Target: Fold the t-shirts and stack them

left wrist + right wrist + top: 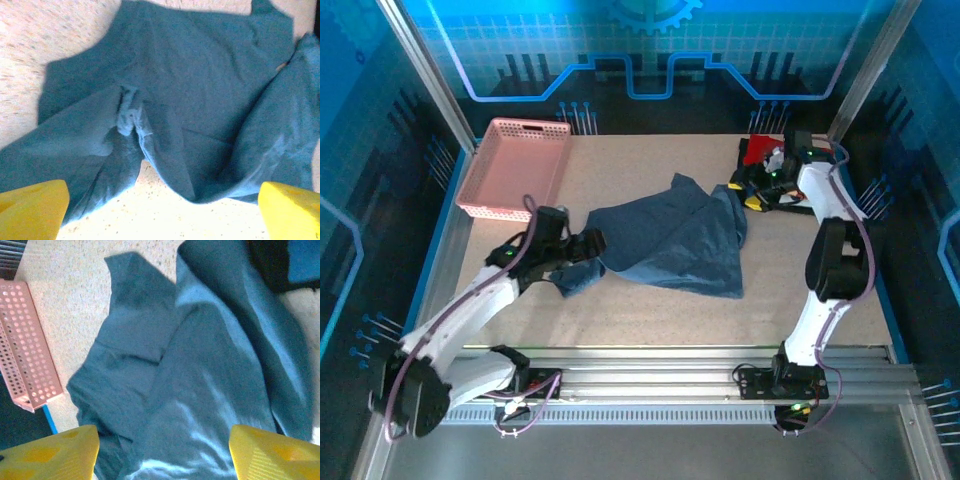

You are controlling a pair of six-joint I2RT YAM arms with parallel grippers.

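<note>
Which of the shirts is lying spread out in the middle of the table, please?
The blue shirt; the red and black shirts sit folded in a stack at the far right corner.

I'm looking down on a speckled beige table that is taking up the floor of the cell. Behind it a blue back wall is glowing with a pale circuit line and a gear emblem at its top edge. Darker blue side walls are closing in on both sides. Silver posts are slanting up from the back corners. A ribbed metal rail is running along the near edge. A pink lattice basket is sitting at the back left. Bright light is washing out the tabletop in the left wrist view.
</note>
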